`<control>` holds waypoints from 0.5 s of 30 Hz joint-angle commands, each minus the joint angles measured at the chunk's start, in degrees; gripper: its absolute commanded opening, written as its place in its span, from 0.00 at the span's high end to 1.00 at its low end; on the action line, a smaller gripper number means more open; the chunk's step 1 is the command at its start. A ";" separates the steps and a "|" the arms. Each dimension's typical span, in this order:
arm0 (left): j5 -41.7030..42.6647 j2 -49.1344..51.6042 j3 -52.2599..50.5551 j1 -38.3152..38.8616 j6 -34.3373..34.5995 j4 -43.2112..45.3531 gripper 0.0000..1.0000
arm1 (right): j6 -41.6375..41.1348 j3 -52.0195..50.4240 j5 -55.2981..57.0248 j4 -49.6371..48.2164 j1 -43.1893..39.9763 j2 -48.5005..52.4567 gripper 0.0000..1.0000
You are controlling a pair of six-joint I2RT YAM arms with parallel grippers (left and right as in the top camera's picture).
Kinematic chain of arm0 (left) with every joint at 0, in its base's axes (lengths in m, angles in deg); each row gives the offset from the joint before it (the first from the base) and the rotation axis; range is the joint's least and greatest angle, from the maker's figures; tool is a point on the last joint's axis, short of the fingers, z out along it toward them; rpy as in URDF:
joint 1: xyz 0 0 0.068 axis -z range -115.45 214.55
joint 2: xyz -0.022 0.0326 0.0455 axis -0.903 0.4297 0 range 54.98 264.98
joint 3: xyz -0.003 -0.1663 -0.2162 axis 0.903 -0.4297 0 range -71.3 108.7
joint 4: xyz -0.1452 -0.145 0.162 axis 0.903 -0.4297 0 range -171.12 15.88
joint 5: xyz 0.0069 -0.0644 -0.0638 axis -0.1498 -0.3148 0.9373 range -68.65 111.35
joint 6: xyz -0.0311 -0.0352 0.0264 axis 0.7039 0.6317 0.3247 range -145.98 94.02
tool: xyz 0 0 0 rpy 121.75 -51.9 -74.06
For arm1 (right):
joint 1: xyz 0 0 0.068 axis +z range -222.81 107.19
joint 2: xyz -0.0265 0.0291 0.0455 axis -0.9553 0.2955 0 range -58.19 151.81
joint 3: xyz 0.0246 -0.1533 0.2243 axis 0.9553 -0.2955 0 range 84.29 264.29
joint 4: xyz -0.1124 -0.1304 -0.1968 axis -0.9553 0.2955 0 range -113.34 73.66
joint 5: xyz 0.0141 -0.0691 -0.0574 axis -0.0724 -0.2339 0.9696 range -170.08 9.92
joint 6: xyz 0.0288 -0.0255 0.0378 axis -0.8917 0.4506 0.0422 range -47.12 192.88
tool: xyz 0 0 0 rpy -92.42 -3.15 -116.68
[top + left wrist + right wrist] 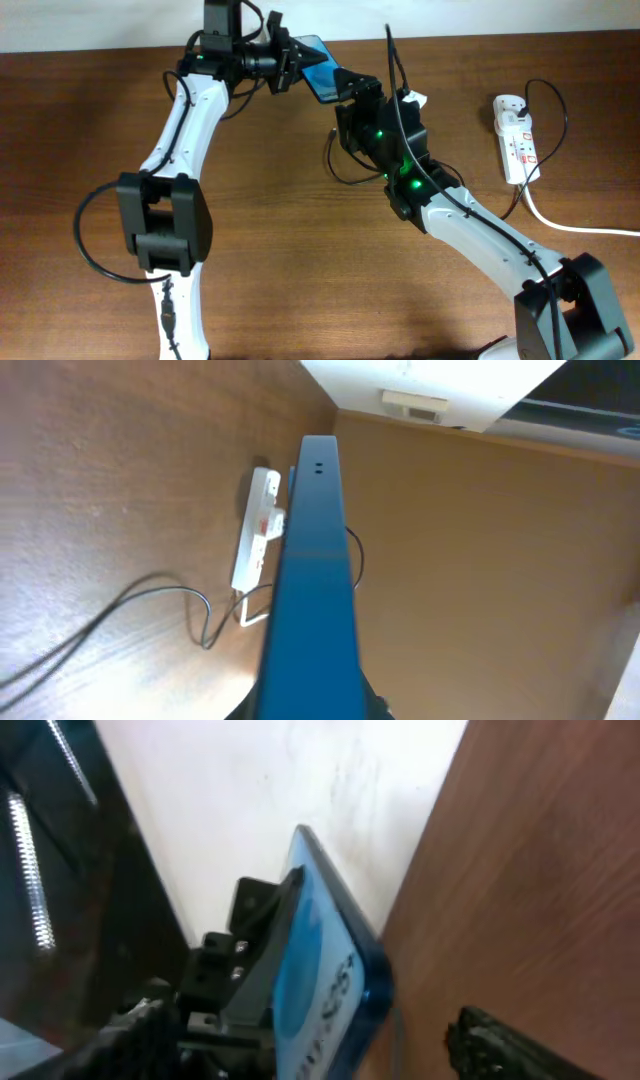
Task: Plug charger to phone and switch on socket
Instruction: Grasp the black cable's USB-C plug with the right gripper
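Left jaws pinched the phone (318, 62); right jaws, wide open, needed the charger (130, 593) squared to the port ahead.

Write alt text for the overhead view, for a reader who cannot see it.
The left claw holds the blue-screened phone tilted in the air near the far edge of a wooden table, with the right claw close beside it. A white socket lies on the table at the right.

Blue phone (318, 62), white socket (515, 140), brown wooden table (300, 250)
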 commanded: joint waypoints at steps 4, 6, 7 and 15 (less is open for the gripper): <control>9.09 0.07 0.37 -7.32 -15.26 -3.69 1.00 | 28.30 0.28 -5.03 13.07 -4.61 -0.72 0.02; 9.07 0.07 0.37 -9.70 -20.46 -9.99 1.00 | 36.06 0.28 -10.78 18.80 -7.85 -1.75 0.02; 9.09 0.07 0.37 -11.04 -24.11 -14.36 1.00 | 38.58 0.28 -13.29 22.51 -10.27 -2.21 0.02; 18.40 0.07 0.37 -12.76 -43.56 -28.57 1.00 | 59.01 6.73 -25.40 40.96 -18.75 -1.88 0.16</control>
